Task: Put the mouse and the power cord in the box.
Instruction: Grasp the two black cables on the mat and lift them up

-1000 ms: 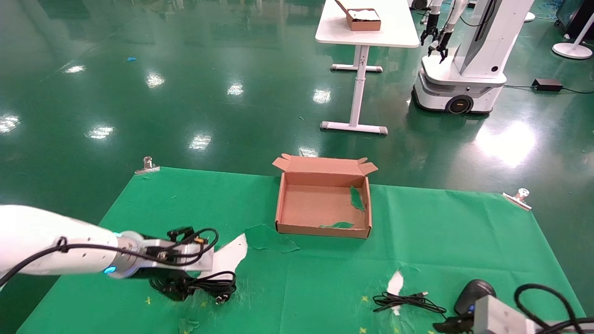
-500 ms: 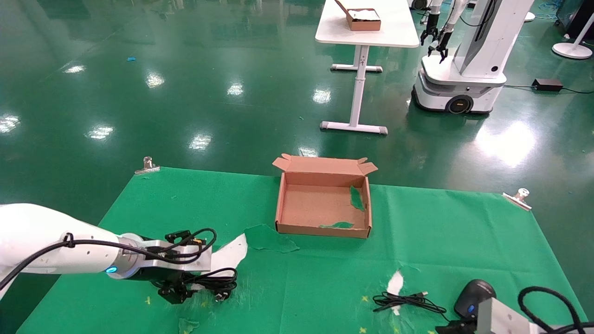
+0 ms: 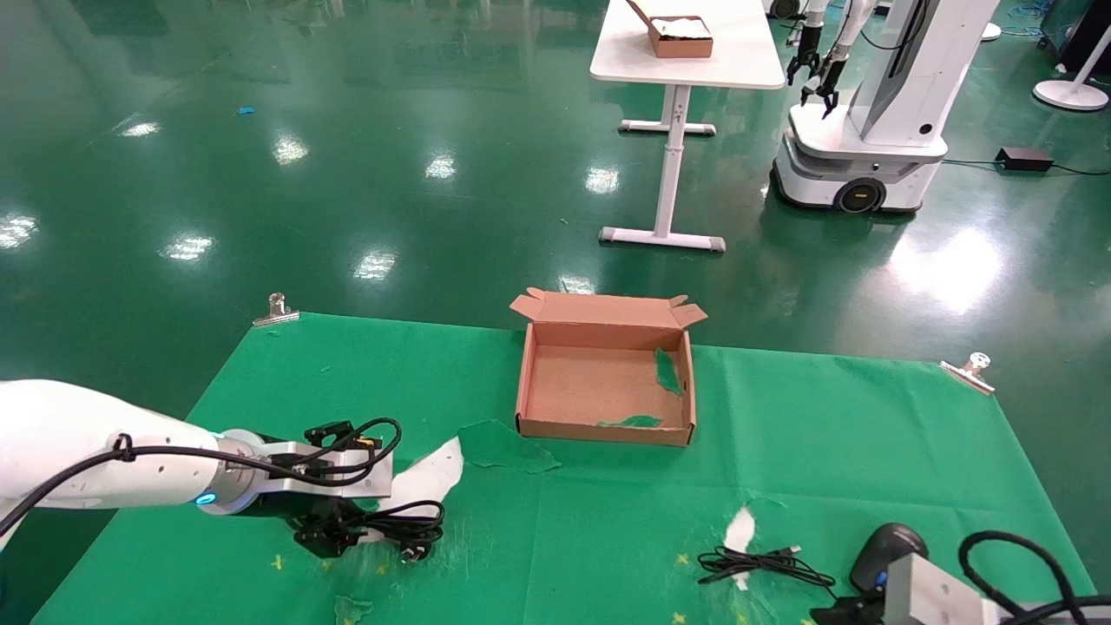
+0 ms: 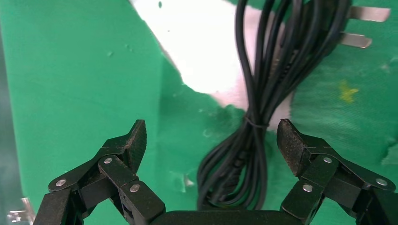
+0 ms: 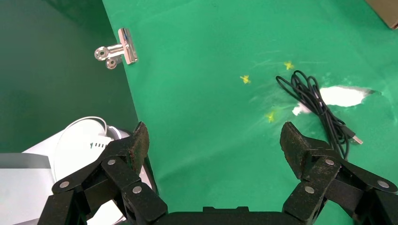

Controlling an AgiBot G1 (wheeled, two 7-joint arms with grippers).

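Observation:
The power cord (image 3: 395,527) lies coiled on the green cloth at the front left, its pronged plug toward me. My left gripper (image 3: 334,538) is down over it. In the left wrist view this gripper (image 4: 211,136) is open, and the tied cord bundle (image 4: 260,108) lies between its fingers without being pinched. The dark mouse (image 3: 881,545) sits at the front right, its thin cable (image 3: 759,564) bunched to its left. My right gripper (image 3: 846,609) hovers just in front of the mouse. Seen from its own wrist, the right gripper (image 5: 215,140) is open over bare cloth. The cardboard box (image 3: 605,430) stands in the middle, with green scraps inside.
The cloth is torn, showing a white patch (image 3: 430,473) next to the cord and a smaller one (image 3: 739,527) by the mouse cable (image 5: 319,108). Metal clips (image 3: 276,308) (image 3: 970,368) hold the far corners. Beyond stand a white table (image 3: 686,52) and another robot (image 3: 877,113).
My left gripper has barely moved over the power cord, still straddling the coil. The right arm has barely moved.

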